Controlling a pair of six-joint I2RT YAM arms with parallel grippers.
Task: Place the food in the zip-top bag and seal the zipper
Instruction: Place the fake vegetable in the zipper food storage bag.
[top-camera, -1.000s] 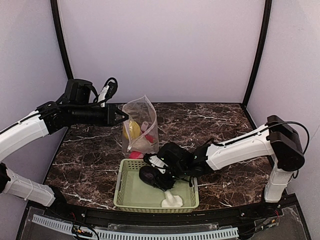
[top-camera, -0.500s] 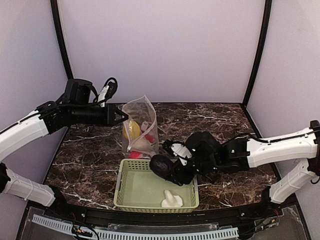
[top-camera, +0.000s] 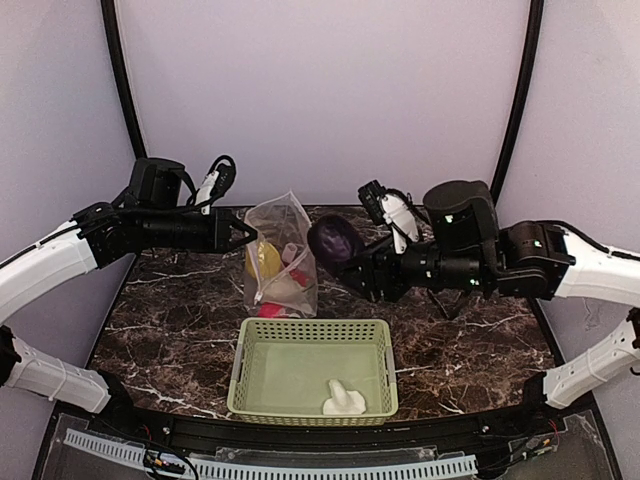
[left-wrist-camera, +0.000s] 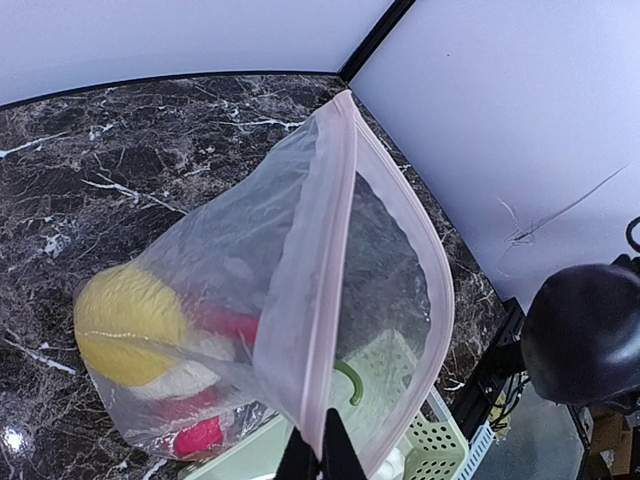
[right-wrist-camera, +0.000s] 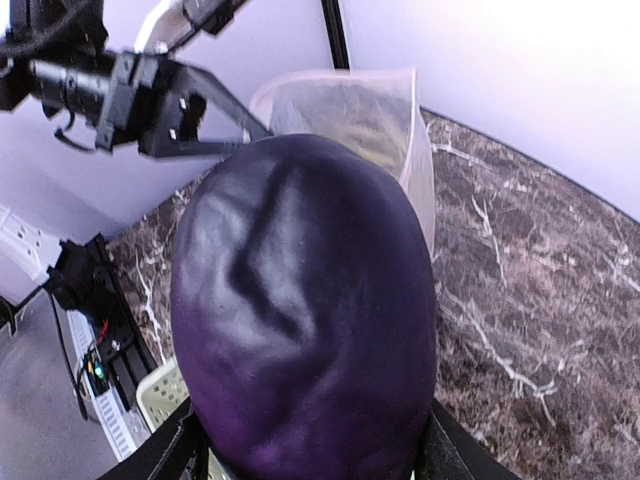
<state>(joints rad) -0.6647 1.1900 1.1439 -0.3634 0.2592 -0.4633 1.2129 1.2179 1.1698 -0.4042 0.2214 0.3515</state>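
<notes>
Your left fingers (left-wrist-camera: 335, 460) were pinched shut on the pinkish zipper (left-wrist-camera: 330, 250), holding the zip-top bag (top-camera: 285, 250) upright on the worktop (top-camera: 470, 330) with its mouth gaping. The yellow pepper (left-wrist-camera: 130, 325) was already inside the bag. Red pieces (left-wrist-camera: 200, 435) and something white lay under it, though the crinkled plastic blurred which foods those were.

Your right fingers (right-wrist-camera: 172, 452) stood fairly wide, one on either side of the dark purple eggplant (top-camera: 335, 240), and carried it clear of the worktop. It hung just beside the upper right of the bag, near the mouth but not yet in it.

In the green basket (top-camera: 250, 385) I could see one white piece of food (top-camera: 343, 400) lying alone near the front rim. I could not tell whether it was the mushroom or the cauliflower.

By my reckoning you were well past halfway on the loading. What remained was to drop the eggplant through the opening and fetch the white piece. After that came the zipper, which gaped along the whole length I could see. I could find the slider at its lower end in the top view.
</notes>
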